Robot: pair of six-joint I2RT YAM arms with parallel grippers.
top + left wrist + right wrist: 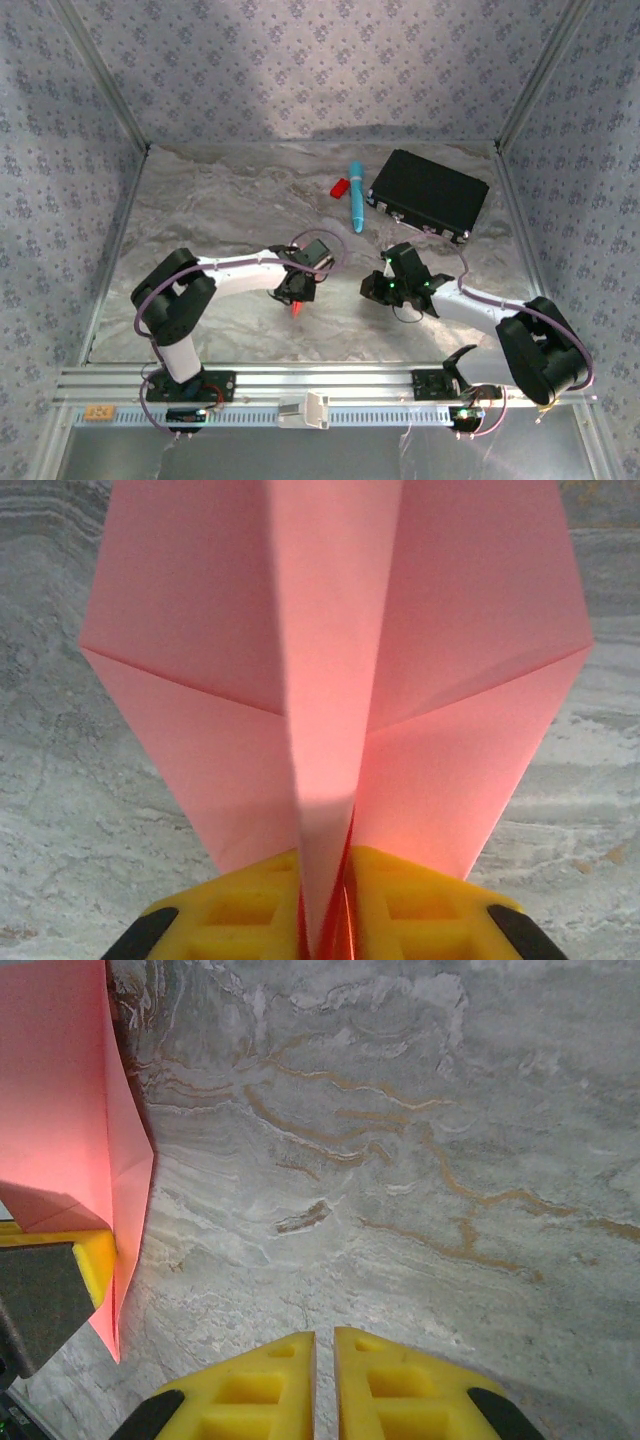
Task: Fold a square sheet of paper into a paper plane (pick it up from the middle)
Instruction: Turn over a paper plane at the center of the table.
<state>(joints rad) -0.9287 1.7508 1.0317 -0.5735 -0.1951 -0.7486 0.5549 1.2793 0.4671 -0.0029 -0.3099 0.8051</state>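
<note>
The square sheet of paper is folded into a pink-red paper plane (330, 650) with a centre ridge and two slanted wing creases. My left gripper (325, 865) is shut on that ridge, and the yellow fingers (250, 900) press it from both sides. In the top view the left gripper (296, 292) hangs over the middle of the table, with a red paper tip (297, 311) poking out below it. My right gripper (323, 1335) is shut with nothing between its fingers. It sits (384, 290) a short way right of the plane, whose edge (60, 1110) lies at its view's left.
A blue pen (356, 196) and a small red plastic piece (340, 187) lie at the back centre. A black case (428, 195) stands at the back right. The marbled table top (200, 210) is walled on three sides, with a metal rail (320, 382) along the near edge.
</note>
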